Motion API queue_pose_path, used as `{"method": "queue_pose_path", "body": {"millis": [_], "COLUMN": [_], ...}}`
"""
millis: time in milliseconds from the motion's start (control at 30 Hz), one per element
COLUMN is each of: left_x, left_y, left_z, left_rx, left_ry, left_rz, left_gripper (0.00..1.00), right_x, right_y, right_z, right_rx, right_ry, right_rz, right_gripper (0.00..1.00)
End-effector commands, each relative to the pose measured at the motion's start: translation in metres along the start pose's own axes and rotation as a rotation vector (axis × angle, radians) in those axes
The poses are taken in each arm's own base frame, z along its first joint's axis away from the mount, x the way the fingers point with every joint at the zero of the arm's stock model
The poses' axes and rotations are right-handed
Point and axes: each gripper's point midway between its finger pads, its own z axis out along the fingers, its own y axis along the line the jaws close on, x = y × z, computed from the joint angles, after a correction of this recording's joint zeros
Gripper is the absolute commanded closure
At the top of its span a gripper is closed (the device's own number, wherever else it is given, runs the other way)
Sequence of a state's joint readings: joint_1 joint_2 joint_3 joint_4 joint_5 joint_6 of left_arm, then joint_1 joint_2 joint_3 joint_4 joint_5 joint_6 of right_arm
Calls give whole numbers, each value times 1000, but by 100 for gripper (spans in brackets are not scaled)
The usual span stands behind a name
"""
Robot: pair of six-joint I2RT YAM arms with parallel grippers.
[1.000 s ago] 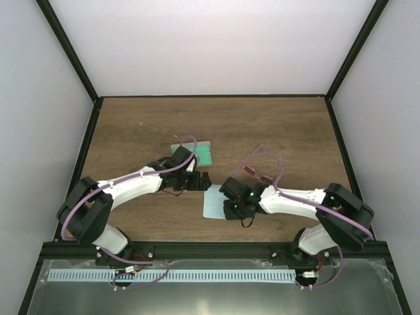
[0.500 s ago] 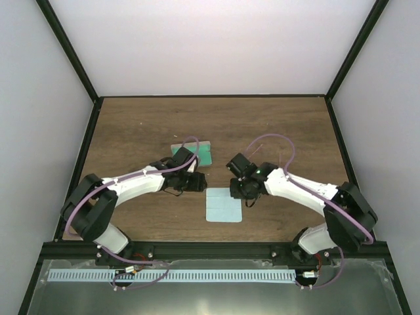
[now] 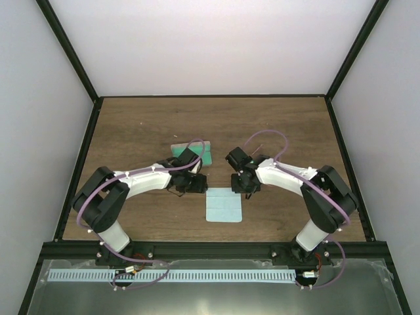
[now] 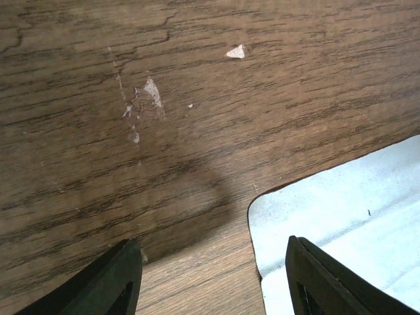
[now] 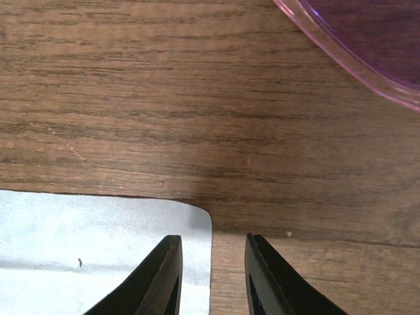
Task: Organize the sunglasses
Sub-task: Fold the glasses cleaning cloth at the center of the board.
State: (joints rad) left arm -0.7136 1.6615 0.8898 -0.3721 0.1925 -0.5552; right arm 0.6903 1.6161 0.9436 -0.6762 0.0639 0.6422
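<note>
Table (image 3: 131, 131): brown wood with strong grain. The left wrist view shows a few pale scuffs and chips.

Cloth (image 3: 224, 205): light blue, flat, rectangular with rounded corners, fine matte surface. It lies toward the near edge, between the two arms.

Case (image 3: 202, 152): only a green-lined rectangle shows, behind the left wrist and partly covered by it.

Left gripper (image 4: 211, 262): low over bare wood, just beside a rounded corner of the cloth. Its black fingers (image 4: 111, 285) are well spread, with nothing between them.

Right gripper (image 5: 211, 256): dark, smooth, tapered fingers (image 5: 161, 279) stand a narrow gap apart and grip nothing. The cloth's corner sits below that gap.

Sunglasses (image 5: 367, 39): on the wood beyond the right gripper, apart from the cloth. Only a curved stretch shows, with a thin, glossy, translucent pink rim and a purple tinted lens. From above I cannot pick them out under the right arm.
</note>
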Motion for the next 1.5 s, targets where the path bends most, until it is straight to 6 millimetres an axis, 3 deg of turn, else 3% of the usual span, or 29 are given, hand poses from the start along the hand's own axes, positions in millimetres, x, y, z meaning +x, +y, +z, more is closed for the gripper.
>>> {"method": "queue_pose_path", "body": {"millis": [0,400,800,1033,1233,1467], "left_x": [-7,-3,0,-3,1,0], "left_y": [-5,1,2,-2,-9,-19], "left_z": [-1,1,-1,-3,4,8], "left_rx": [1,-22,-21,-1,19,-2], "left_ry": [-15,-4,-8,-14,18,32], "left_rz": [22,35,38,41,48,72], "left_gripper": [39,38,38,33,42,45], "right_x": [-11,-11,-3,-5,-7,-5], "right_y": [7,12,10,11,13,11], "right_z": [3,21,23,18,18,19], "right_rx": [-22,-23,-20,-27,-32,-25], "right_ry": [-30,6,30,23,23,26], "right_rz": [-14,-28,-16,-12,-15,-19], "right_gripper": [73,74,96,99,99,99]}}
